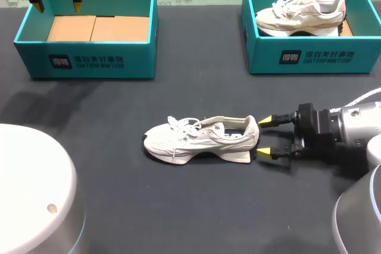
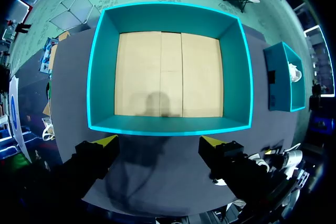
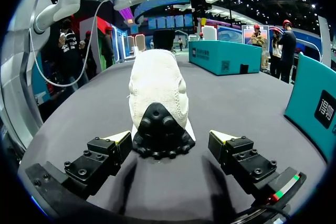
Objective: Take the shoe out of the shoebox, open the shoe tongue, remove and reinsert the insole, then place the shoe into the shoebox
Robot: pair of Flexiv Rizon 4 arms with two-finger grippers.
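Far left, the left gripper [image 1: 57, 9] is hovering, fingers spread, above the empty shoebox [image 1: 89, 66]. The shoe [image 1: 199, 140] is lying on the table [image 1: 178, 206], its heel facing the right gripper [image 1: 264, 137], which is also spread. That gripper should be straddling the heel squarely and closing gently, without crushing the collar

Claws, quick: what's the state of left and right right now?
Left claw: open, holding nothing, over the empty shoebox.
Right claw: open, holding nothing, just behind the heel of the shoe.
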